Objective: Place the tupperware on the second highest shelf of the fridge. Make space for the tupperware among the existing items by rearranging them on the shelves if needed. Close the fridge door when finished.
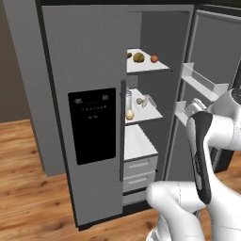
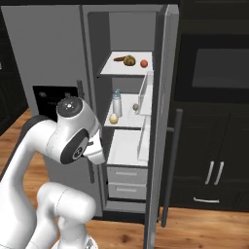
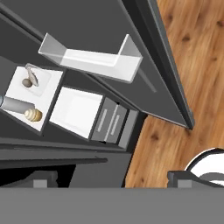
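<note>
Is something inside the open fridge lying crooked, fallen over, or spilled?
Nothing is spilled. On the second highest shelf the tupperware looks tilted, as if leaning rather than lying flat. The bottle stands upright, and the fruits on the top shelf sit normally.

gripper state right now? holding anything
gripper: open, fingers wide apart, nothing between them; it hangs in front of the open fridge.

Fridge (image 1: 89, 70) with right door (image 2: 163, 121) swung open. Fruits (image 1: 139, 57) on top shelf; bottle (image 1: 128, 100), ball (image 1: 130, 115), tupperware (image 1: 148, 101) on shelf (image 1: 150, 115) below; drawers (image 1: 139, 172) lowest.
</note>
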Robot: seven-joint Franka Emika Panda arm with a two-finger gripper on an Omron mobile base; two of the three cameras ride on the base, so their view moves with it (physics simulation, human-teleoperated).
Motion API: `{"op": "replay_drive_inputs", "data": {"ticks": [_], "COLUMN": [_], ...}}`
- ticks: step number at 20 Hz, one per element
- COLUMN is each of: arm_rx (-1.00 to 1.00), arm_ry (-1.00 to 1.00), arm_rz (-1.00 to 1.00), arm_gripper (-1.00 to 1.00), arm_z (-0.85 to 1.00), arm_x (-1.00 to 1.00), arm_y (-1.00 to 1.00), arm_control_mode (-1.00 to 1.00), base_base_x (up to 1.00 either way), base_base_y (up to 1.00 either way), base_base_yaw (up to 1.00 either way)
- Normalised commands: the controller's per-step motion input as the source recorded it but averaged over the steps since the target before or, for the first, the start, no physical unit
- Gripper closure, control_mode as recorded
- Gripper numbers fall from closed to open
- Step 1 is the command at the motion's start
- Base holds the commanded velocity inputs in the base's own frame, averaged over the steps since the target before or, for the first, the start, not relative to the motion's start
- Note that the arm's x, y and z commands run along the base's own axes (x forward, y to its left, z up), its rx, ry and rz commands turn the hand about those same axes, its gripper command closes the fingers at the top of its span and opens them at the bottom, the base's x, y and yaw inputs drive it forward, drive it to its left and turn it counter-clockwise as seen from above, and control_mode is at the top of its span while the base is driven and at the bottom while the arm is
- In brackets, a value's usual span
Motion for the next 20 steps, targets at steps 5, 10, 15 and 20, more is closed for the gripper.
{"op": "replay_drive_inputs", "data": {"ticks": [5, 10, 15, 20], "arm_rx": [0.0, 0.0, 0.0, 0.07], "arm_ry": [0.0, 0.0, -0.17, -0.22], "arm_rz": [0.0, 0.0, -0.01, -0.11], "arm_gripper": [-1.0, -1.0, -1.0, -1.0], "arm_z": [0.0, 0.0, 0.0, 0.04], "arm_x": [0.0, -0.02, -0.78, -1.0], "arm_y": [0.0, 0.0, -0.41, -0.96], "arm_control_mode": [1.0, -1.0, -1.0, -1.0], "base_base_x": [-0.19, 0.0, 0.0, 0.0], "base_base_y": [-0.01, 0.0, 0.0, 0.0], "base_base_yaw": [0.0, 0.0, 0.0, 0.0]}}
